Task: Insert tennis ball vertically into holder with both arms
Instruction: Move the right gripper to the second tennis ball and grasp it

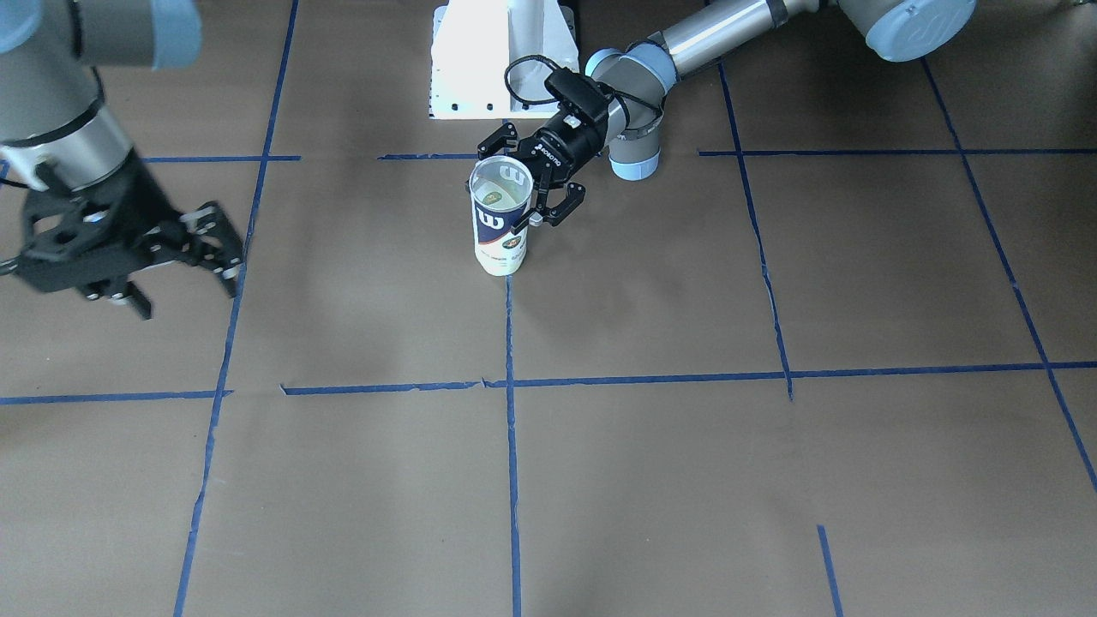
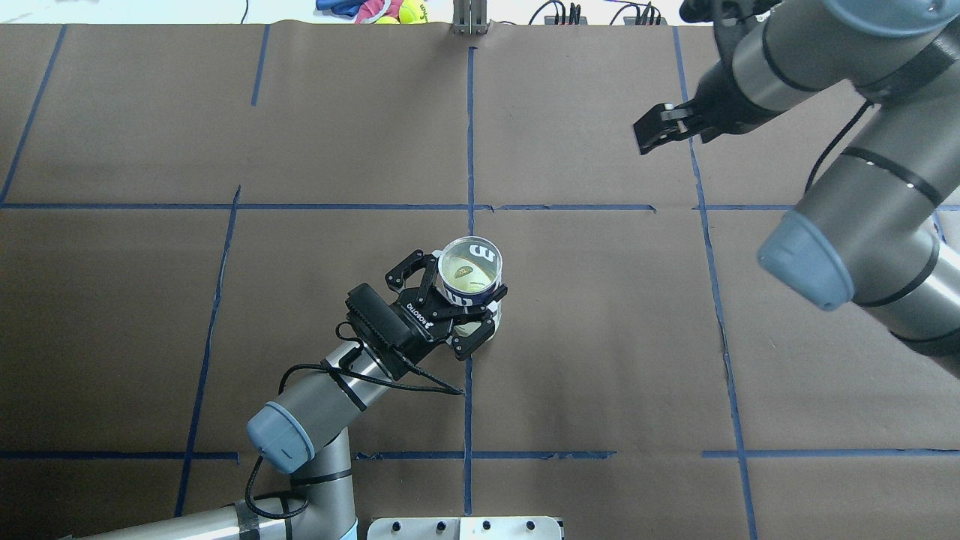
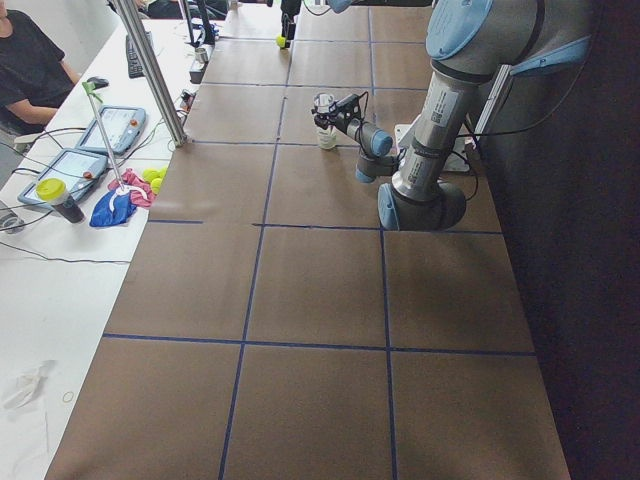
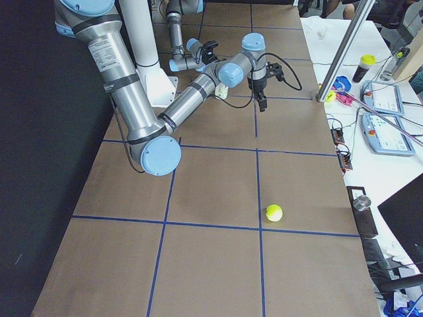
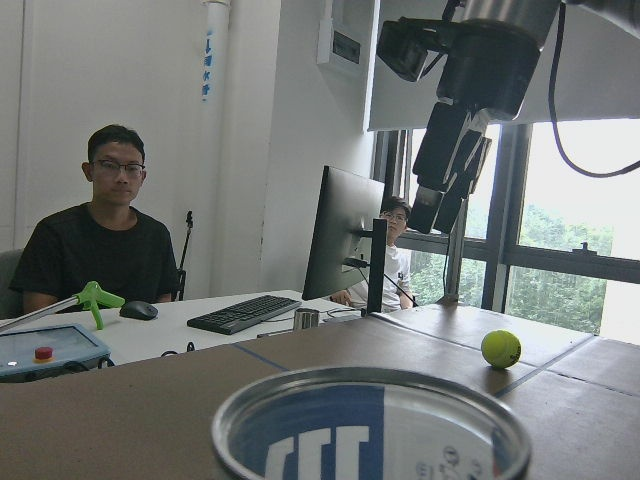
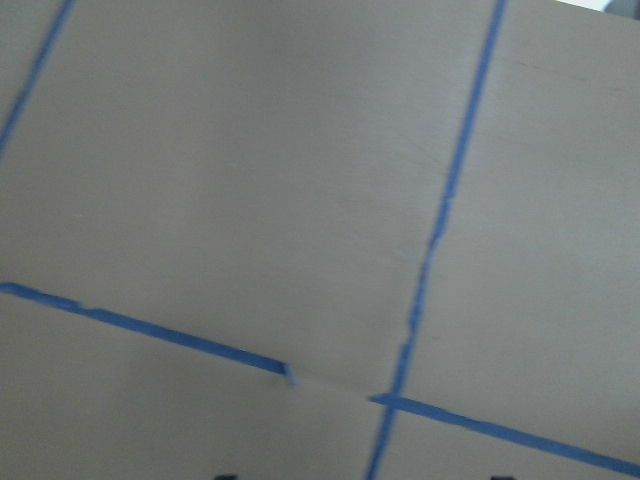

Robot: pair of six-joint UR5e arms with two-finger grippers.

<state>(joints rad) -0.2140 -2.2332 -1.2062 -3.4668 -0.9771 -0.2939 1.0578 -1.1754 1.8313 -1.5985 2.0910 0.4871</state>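
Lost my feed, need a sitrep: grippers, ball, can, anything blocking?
Left gripper flanks upright clear plastic Wilson can, grip unclear. Right gripper open, empty, raised. Fuzzy yellow-green tennis ball loose on table, far off. Nothing over can.

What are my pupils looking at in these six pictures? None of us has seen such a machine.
A two-armed robot works at a brown table marked with blue tape. Six cameras caught the same moment: one faces the robot, one looks over its shoulders, one stands at each table end, and one sits on each wrist. The left gripper, a claw with fingers, is closed around the holder, a clear tennis-ball can standing upright with its mouth open. The right gripper hangs open above the table and holds nothing. The tennis ball lies loose on the table, well away from the can. The left wrist picture looks over the can's rim. The right wrist picture shows only paper and tape.
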